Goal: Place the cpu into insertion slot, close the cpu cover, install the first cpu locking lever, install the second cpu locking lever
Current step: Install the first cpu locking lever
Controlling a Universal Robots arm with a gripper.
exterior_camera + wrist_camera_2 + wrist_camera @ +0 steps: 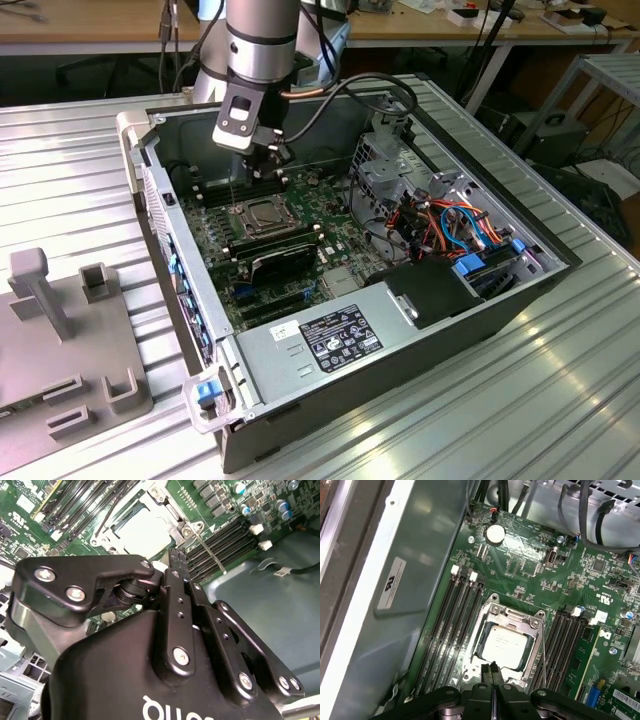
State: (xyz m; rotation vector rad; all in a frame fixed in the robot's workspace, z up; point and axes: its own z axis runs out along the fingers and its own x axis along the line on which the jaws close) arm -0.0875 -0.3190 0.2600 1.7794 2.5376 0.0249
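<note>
**Jaws pinched together, empty, right at the socket's edge.**
Your gripper [491, 674] hovers just off one side of the cpu cover [517, 616], which lies flat over the cpu [504, 646] seated in the insertion slot [470, 666]. A locking lever [209, 550] runs along the socket's flank, close beside the fingertips. It looks unlatched, though that's hard to call.

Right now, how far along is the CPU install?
Done: cpu sits in the insertion slot, and the cpu cover looks down over it. In progress: the hand, shut and holding nothing, hovers by the socket's edge. Left: a locking lever stands free, not latched; the other's state I can't tell.
</note>
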